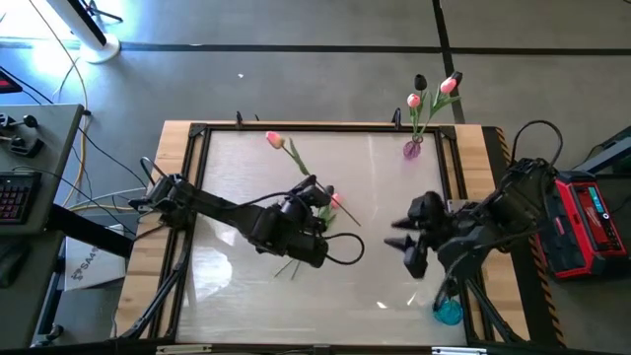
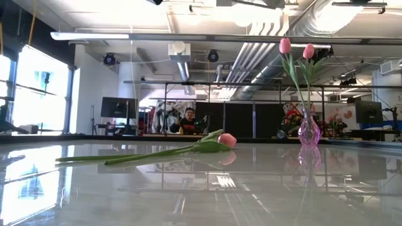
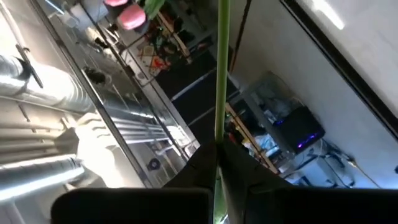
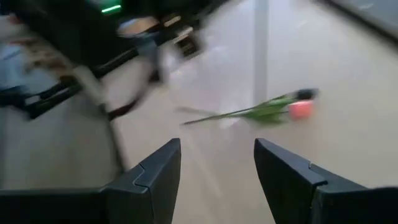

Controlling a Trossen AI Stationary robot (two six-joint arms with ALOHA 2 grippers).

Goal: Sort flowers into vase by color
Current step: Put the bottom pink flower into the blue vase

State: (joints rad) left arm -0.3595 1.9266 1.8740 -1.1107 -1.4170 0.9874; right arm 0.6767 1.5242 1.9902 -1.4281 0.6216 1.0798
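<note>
My left gripper [image 1: 320,193] is over the middle of the table, shut on a pink tulip [image 1: 337,200] whose green stem [image 3: 221,74] runs out past both sides of the fingers. A second pink tulip [image 1: 276,141] lies flat on the table's middle part [image 2: 188,149]. A purple glass vase [image 1: 412,150] at the far right holds two pink heads [image 2: 295,48] and two dark ones [image 1: 421,81]. My right gripper [image 1: 398,235] hangs open above the table's right side, with nothing between its fingers [image 4: 217,168]. My left gripper pinches the tulip's thin stem [image 3: 219,140] between its two fingertips, partway along its length. The fingers come in roughly level and lie across the stem. The head [image 1: 337,200] sticks out on one side and the stem's cut end [image 1: 288,266] on the other.
A blue vase [image 1: 449,312] stands near the table's front right corner, below the right arm. A black frame [image 1: 197,133] edges the glossy tabletop. A person sits far back in the room [image 2: 188,119].
</note>
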